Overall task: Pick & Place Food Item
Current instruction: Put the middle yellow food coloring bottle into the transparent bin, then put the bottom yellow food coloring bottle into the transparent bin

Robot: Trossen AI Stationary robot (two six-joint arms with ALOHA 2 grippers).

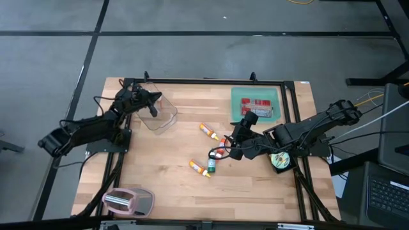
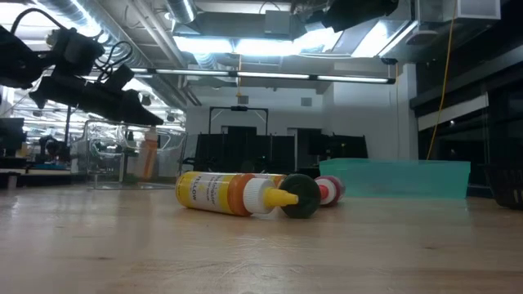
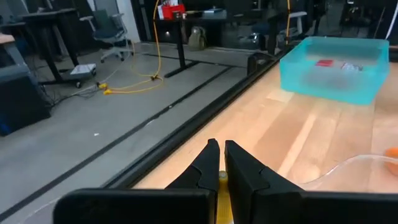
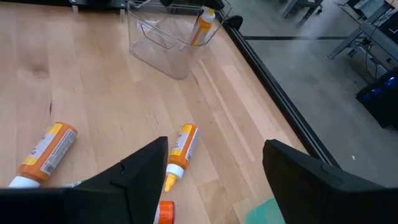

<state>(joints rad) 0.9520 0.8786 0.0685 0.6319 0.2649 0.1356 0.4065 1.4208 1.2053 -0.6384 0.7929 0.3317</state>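
The left gripper is up over the clear bin at the table's far left, fingers pinched together on a yellow bottle — from the left wrist you just see a sliver of yellow between the tips, and the right wrist view shows that bottle standing tilted inside the bin under the gripper.

The right gripper hangs mid-table with its fingers spread wide apart, holding nothing. It's just beside a small cluster of bottles: one with a red cap right at the fingertips, and a green-capped one near it.

Two more yellow bottles lie loose on the wood — one between the bin and the right gripper, another closer to the front edge.

Farther out, a teal tray sits at the far right with a red packet in it, and a pinkish toaster sits at the front left corner.
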